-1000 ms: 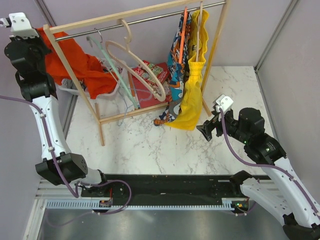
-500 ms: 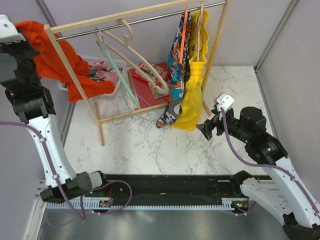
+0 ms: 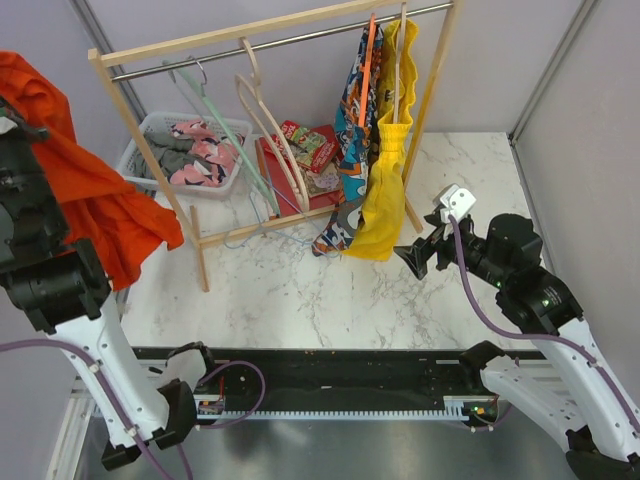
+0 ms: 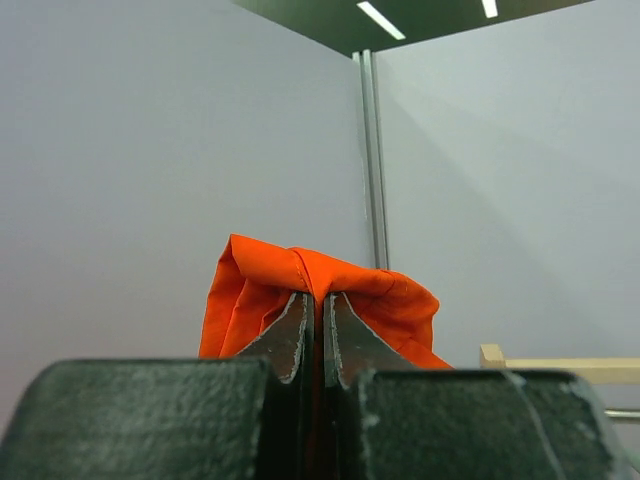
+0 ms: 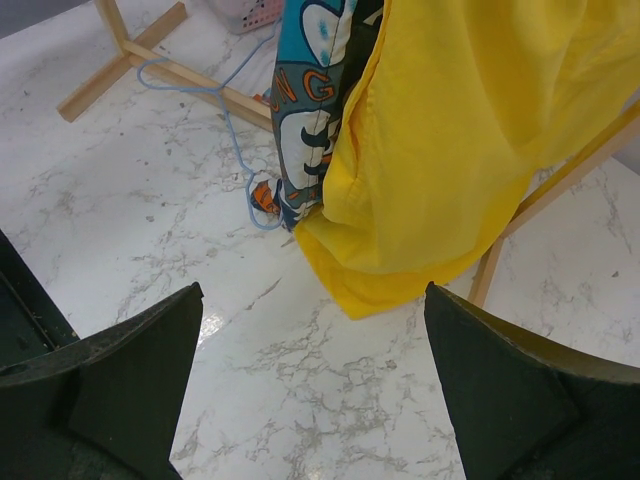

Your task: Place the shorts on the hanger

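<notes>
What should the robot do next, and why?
Probably lower the shorts onto the table and lay them out: the left hand grips the shorts aloft, and nothing holds the hanger.

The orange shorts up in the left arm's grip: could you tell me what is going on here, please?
The left gripper is shut on a bunched edge of the shorts and holds them high, left of the wooden rack, with the cloth hanging free. The light-blue hanger lies on the table by the rack's base, untouched. The right gripper hovers open and empty over the table beside the yellow garment. The shorts are not yet on the hanger.
</notes>
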`<state>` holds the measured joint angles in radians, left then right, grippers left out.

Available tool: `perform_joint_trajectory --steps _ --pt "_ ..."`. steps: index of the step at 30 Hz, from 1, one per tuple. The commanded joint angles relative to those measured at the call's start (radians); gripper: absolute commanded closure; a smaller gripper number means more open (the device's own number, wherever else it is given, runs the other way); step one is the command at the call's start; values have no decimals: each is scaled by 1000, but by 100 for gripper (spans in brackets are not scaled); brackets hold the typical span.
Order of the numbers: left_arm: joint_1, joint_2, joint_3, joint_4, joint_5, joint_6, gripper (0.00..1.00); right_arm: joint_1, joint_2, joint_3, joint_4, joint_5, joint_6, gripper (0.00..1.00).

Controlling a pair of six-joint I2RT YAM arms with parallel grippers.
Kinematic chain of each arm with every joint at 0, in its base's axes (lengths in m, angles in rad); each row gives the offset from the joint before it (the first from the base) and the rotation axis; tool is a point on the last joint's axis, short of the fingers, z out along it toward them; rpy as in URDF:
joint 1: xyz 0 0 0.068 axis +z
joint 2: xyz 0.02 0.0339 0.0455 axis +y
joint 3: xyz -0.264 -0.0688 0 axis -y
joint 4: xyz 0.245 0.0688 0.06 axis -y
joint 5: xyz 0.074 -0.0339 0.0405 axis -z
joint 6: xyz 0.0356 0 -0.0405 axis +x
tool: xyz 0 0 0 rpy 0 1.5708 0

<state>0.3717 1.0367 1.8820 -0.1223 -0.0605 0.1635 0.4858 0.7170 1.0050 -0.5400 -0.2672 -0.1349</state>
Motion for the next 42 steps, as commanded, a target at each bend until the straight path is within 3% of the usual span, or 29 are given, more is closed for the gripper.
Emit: perform_joint_trajectory --steps 1,6,10,15,19,24,27,29,30,32,33,36,38,41,42 --pt "4 -66 32 -104 151 -25 98 -4 -14 43 0 -27 3 2" --pt "4 -153 -93 -244 650 -151 98 -4 -22 34 -2 -35 4 2" --pt "4 -204 -227 -237 1034 -354 98 -4 -33 24 -6 -29 3 2" --pt "4 -286 -434 -73 1212 -496 98 -4 -41 14 -8 -26 23 2" --pt "3 -247 -422 29 1283 -613 98 -4 -21 23 9 -43 52 2" --pt "-59 -133 -347 42 1262 -689 98 -4 10 29 32 -23 95 2" --pt "-186 -87 -336 20 1228 -650 98 -4 21 35 40 -6 115 2" --pt "-336 -70 -342 -77 1156 -540 98 -4 24 43 40 11 123 2" --pt "-467 -58 -336 -205 1089 -404 98 -4 24 44 40 20 133 2" --pt "-597 -18 -310 -331 1017 -281 98 -4 22 47 34 39 135 2" --pt "-729 -12 -310 -417 971 -180 98 -6 21 47 31 48 135 2" --pt "-946 -9 -358 -467 704 -28 98 -7 13 49 6 77 135 2" --pt "-997 14 -373 -477 592 -18 98 -9 10 52 -8 118 135 2" --pt "-1164 80 -377 -537 417 111 98 -10 18 70 -46 178 127 2" --pt "-1289 91 -389 -542 381 176 98 -13 18 75 -64 224 126 2"
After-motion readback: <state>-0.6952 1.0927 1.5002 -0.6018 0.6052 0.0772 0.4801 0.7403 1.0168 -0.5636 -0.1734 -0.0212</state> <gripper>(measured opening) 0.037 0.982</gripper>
